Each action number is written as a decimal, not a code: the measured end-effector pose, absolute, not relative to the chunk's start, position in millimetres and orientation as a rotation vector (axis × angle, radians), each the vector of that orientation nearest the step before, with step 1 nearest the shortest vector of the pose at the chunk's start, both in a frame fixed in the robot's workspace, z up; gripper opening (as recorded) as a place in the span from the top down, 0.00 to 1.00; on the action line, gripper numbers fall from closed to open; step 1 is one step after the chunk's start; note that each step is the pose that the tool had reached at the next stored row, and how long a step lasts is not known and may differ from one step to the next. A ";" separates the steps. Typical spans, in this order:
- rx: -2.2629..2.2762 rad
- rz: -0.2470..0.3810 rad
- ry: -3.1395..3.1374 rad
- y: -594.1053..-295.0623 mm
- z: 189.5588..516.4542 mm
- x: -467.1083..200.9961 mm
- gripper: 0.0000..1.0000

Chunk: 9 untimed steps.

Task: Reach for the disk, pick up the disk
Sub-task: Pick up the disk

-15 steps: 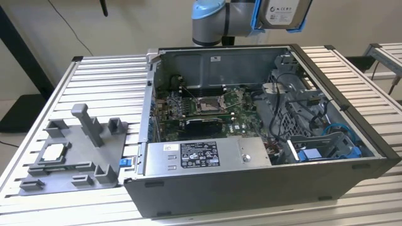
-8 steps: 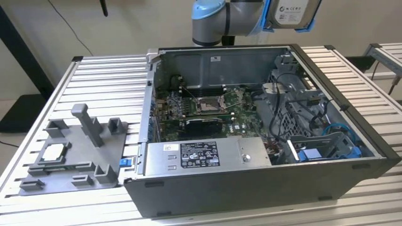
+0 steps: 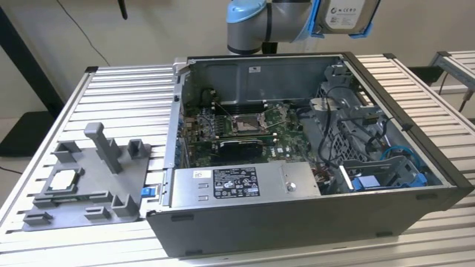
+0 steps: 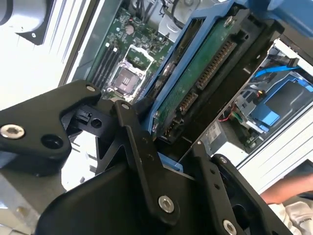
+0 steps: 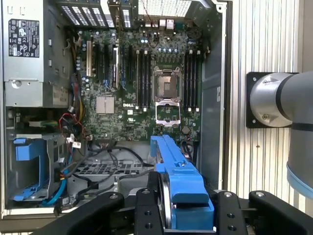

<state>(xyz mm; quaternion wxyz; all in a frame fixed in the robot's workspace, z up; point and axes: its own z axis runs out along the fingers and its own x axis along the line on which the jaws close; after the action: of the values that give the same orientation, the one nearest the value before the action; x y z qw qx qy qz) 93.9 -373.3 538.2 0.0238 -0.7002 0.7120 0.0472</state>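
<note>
The disk (image 3: 343,15) hangs high over the back right corner of the open computer case (image 3: 297,222) in the exterior view, its white label facing the camera and its blue bracket at the sides. In the first wrist view my gripper (image 5: 182,210) is shut on the disk (image 5: 176,171), and the blue bracket edge sits between the black fingers (image 5: 144,205). The second wrist view shows the disk's (image 4: 195,68) green circuit-board underside and connector clamped edge-on above the motherboard.
Below lie the motherboard (image 3: 245,125), the power supply (image 3: 237,183) at the front, and a blue plastic bay (image 3: 386,172) with cables on the exterior view's right. A grey fixture (image 3: 89,178) stands on the slatted table on the exterior view's left. A hand (image 4: 288,191) shows beside the case.
</note>
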 end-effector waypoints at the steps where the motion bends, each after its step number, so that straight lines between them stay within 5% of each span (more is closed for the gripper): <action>1: -2.167 0.146 2.203 -373.3 538.2 93.9 1.00; 9: -2.167 0.146 2.203 -376.7 538.2 94.0 1.00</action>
<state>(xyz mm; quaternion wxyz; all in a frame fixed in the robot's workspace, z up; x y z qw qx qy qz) 94.0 -376.7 538.2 0.0239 -0.7002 0.7119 0.0471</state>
